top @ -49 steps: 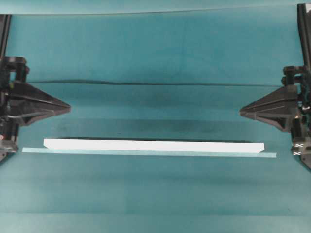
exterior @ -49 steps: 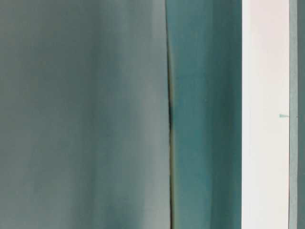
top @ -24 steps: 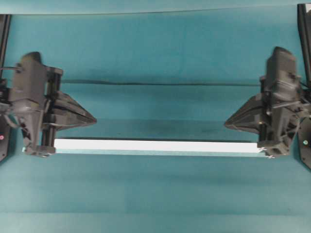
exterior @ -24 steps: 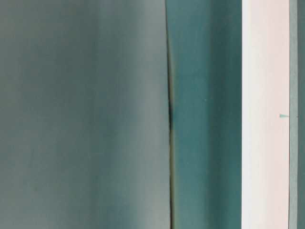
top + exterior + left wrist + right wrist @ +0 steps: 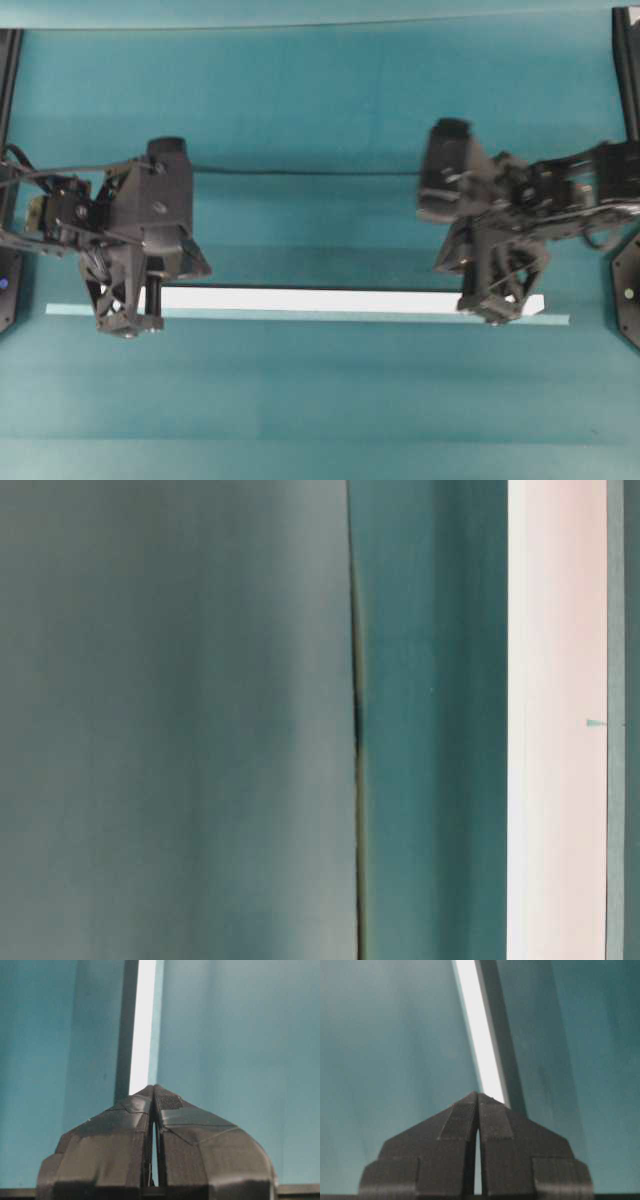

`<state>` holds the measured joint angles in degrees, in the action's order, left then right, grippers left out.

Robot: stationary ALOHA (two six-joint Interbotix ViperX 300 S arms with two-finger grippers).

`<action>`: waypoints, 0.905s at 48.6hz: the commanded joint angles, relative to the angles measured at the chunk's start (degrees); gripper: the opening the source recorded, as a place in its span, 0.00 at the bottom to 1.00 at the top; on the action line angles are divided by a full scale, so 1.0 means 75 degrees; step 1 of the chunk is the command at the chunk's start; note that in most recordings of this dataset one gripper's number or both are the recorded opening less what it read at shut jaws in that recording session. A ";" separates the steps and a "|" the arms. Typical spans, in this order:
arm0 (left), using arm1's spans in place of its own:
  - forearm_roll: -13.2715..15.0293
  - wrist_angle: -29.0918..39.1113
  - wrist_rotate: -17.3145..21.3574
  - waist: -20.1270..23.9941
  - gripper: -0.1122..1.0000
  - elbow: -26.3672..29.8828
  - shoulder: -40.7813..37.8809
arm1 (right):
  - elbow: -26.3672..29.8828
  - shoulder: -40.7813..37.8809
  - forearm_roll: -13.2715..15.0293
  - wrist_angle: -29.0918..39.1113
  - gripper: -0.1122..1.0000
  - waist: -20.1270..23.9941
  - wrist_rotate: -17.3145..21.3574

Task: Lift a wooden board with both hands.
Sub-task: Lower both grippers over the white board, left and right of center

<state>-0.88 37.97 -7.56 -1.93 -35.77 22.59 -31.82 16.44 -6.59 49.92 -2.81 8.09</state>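
Long flat white wooden board (image 5: 310, 299) lies level; left hand (image 5: 125, 318) and right hand (image 5: 497, 308) both pinched together.

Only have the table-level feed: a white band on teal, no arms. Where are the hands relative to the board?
Observer: Overhead, the left hand is over the wooden board's left end, and the right hand is over its right end.
Operator: Open or shut?
Observer: Both wrist views show them shut, tips meeting, holding nothing.
Operator: Board lifted?
Observer: Not that I can tell. Overhead, it lies flat alongside a thin pale teal strip.
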 commanded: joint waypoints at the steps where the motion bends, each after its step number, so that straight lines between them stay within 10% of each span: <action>1: -0.0035 0.0035 -0.0012 0.0035 0.09 0.0164 0.0000 | 0.0211 -0.0375 0.0012 0.0223 0.10 -0.0094 -0.0258; 30: -0.0059 0.0059 0.0223 0.0223 0.10 0.0035 -0.0340 | 0.0586 -0.1031 0.0012 0.0328 0.16 -0.0141 -0.1605; 37: -0.0059 0.0059 0.0223 0.0223 0.23 -0.0012 -0.0340 | 0.0586 -0.1043 0.0000 0.0281 0.41 -0.0141 -0.1582; 44: -0.0059 0.0059 0.0281 0.0176 0.59 -0.0117 -0.0422 | 0.0551 -0.1043 0.0023 0.0199 0.80 -0.0094 -0.1488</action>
<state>-1.14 38.67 -5.71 -0.26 -36.65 19.34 -28.04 8.88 -6.50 51.94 -3.87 -3.43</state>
